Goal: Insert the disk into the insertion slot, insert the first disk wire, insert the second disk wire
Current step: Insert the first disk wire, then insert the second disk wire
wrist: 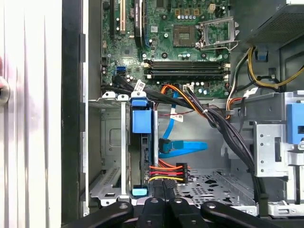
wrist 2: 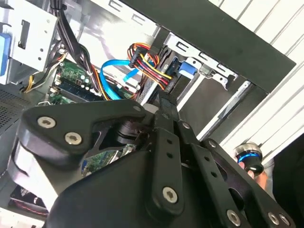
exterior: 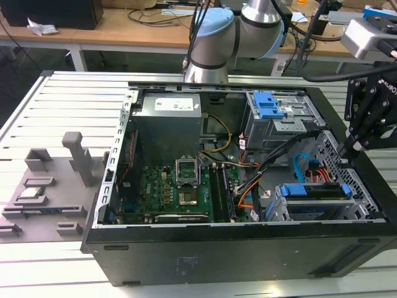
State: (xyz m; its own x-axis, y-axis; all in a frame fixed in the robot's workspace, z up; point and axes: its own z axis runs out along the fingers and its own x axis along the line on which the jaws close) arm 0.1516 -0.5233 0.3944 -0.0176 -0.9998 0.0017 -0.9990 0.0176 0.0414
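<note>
A slatted metal table (exterior: 74,99) carries an open black computer case (exterior: 236,254), lying on its side with its inside facing up. The pale grey and blue arm (exterior: 214,37) rises behind the case at 12 o'clock in the exterior view and reaches round to its 3 o'clock edge. Inside, a grey power supply (exterior: 167,127) sits toward 11 o'clock, and the green motherboard (exterior: 164,192) lies below it toward 7 o'clock. A taller grey cage with a blue latch (exterior: 279,124) stands near 1 o'clock. On the table at 9 o'clock of the case rests a grey fixture plate (exterior: 37,205) with upright blocks. The insertion slot (wrist: 111,142) occupies the case's 4 o'clock corner, and the disk (exterior: 316,190) is already seated in it, its blue carrier showing along the top edge and edge-on in the first wrist view (wrist: 142,118). The gripper (exterior: 348,148) hangs just above that corner, at about 1 o'clock from the disk. Its jaws are drawn together, tips above the case's right edge, clear of the bundle of red, yellow and black power wires (wrist: 164,172) beside the disk. A flat blue data cable (wrist: 187,147) curves next to those wires, its plug end close against the disk's edge.
</note>
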